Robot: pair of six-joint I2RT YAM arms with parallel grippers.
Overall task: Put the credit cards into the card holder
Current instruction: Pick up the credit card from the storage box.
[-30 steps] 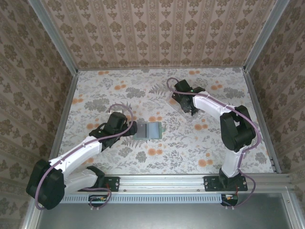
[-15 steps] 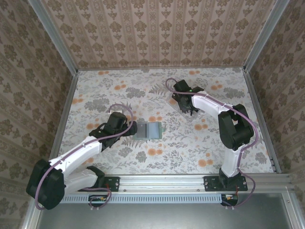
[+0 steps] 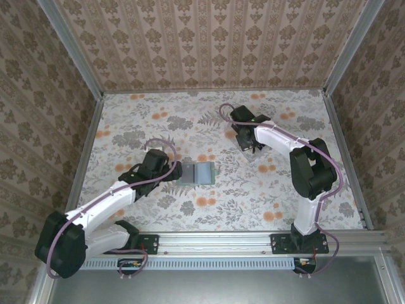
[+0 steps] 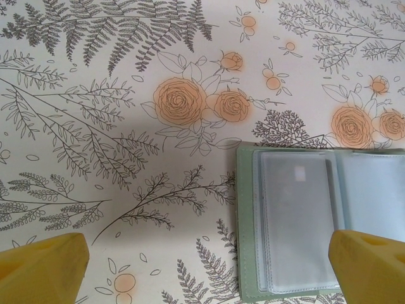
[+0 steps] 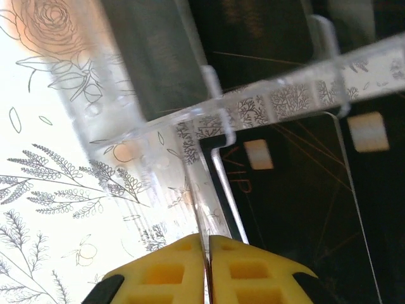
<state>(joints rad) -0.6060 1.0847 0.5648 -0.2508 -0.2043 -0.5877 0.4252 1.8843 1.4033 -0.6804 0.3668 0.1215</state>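
One credit card (image 5: 304, 209) only: with the right gripper (image 5: 207, 246) pressed together at the clear tray (image 5: 278, 95), verify that you pinch the card, not plastic, before lifting

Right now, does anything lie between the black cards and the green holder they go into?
Nothing visible lies on the table between them. The cards sit in a clear tray, whose bars cross them; the holder lies open.

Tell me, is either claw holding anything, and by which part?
The left gripper is open and holds nothing. The right gripper is shut on a thin edge at the clear tray; whether card or tray wall cannot be told.
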